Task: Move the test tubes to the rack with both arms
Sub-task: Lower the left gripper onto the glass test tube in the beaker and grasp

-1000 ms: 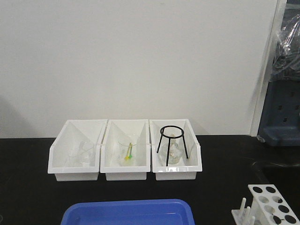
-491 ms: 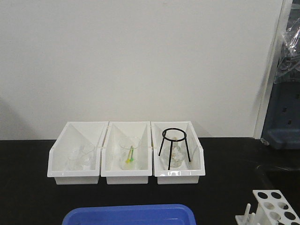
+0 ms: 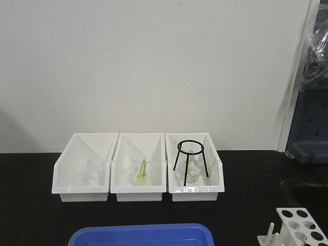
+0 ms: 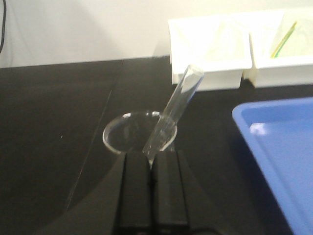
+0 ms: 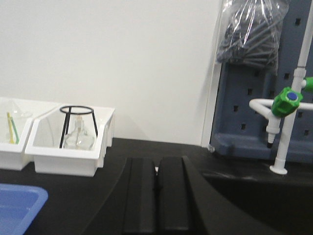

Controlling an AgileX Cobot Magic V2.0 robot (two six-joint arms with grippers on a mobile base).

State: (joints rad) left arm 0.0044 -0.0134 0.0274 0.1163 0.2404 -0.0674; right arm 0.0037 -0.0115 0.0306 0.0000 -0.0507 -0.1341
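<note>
A clear test tube (image 4: 179, 104) leans to the right inside a low glass beaker (image 4: 119, 135) on the black table, seen only in the left wrist view. My left gripper (image 4: 151, 159) sits just in front of that beaker with its jaws pressed together and nothing between them. The tube's lower end is hidden behind the jaw tips. The white rack (image 3: 302, 229) with round holes shows at the bottom right of the front view. My right gripper (image 5: 156, 165) hovers over the black table, jaws together and holding nothing. Neither arm shows in the front view.
Three white bins (image 3: 82, 193) stand in a row at the back, holding beakers and a black tripod stand (image 3: 190, 154). A blue tray (image 3: 141, 234) lies at the front, to the right of the left gripper. At far right stand a blue-grey pegboard (image 5: 254, 112) and a green-capped tap (image 5: 286, 100).
The front view shifted about a second ago, so bins and rack sit lower and slightly right in the frame. It has held still since. Nothing on the table moved.
</note>
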